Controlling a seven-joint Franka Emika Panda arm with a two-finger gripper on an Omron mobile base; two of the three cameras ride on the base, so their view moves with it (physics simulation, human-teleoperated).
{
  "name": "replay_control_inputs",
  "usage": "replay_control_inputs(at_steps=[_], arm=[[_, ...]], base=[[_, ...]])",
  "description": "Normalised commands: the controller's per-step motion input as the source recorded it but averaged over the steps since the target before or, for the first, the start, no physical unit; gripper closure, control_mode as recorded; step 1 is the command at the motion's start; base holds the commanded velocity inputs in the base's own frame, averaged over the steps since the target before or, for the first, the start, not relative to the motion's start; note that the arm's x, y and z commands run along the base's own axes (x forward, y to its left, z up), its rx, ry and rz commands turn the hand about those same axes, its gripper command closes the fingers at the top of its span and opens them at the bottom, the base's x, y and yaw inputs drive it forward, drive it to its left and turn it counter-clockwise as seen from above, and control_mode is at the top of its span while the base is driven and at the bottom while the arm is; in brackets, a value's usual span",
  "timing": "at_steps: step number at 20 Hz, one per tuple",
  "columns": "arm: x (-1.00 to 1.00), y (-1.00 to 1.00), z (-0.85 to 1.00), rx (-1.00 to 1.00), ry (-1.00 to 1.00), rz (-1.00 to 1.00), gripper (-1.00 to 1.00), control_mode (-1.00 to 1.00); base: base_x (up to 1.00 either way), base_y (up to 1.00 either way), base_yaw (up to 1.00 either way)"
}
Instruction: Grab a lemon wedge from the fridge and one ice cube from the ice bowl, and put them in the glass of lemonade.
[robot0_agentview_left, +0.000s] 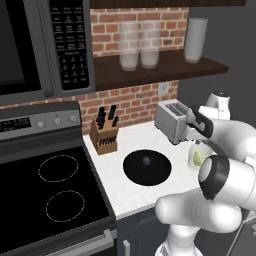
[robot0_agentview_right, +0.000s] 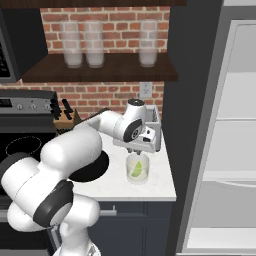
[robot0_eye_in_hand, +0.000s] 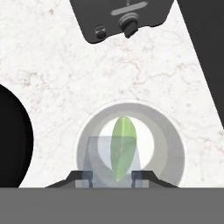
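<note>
Stove: your black ring-marked cooktop (robot0_agentview_left: 55, 195) sits far left, with the wooden knife block (robot0_agentview_left: 104, 134) just beside it on the white marble counter (robot0_agentview_left: 115, 185).
Ice bowl: you have the shallow round black dish (robot0_agentview_left: 147, 168) mid-counter, one tiny translucent grey cube (robot0_agentview_left: 146, 161) lying in it.
Glass: the short clear tumbler of pale yellowish liquid (robot0_agentview_right: 138, 168) stands right of the dish, in front of the silver toaster (robot0_agentview_left: 172, 120); the yellow-green lemon wedge (robot0_eye_in_hand: 122, 146) is inside it.
Gripper: your two-finger gripper (robot0_eye_in_hand: 111, 176) hovers directly over the tumbler, clenched on a second translucent ice cube (robot0_eye_in_hand: 113, 162) between its tips.
Fridge: the tall dark grey cabinet (robot0_agentview_right: 227, 145) stands open at far right.
</note>
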Motion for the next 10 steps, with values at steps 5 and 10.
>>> replay_control_inputs(at_steps=[5,10], arm=[[0.00,0.00,-0.09,0.00,0.00,0.00,1.00,-1.00],[-0.05,0.00,-0.01,-0.01,-0.02,0.00,1.00,-1.00]], base=[[0.00,0.00,0.00],[0.00,0.00,0.00]])
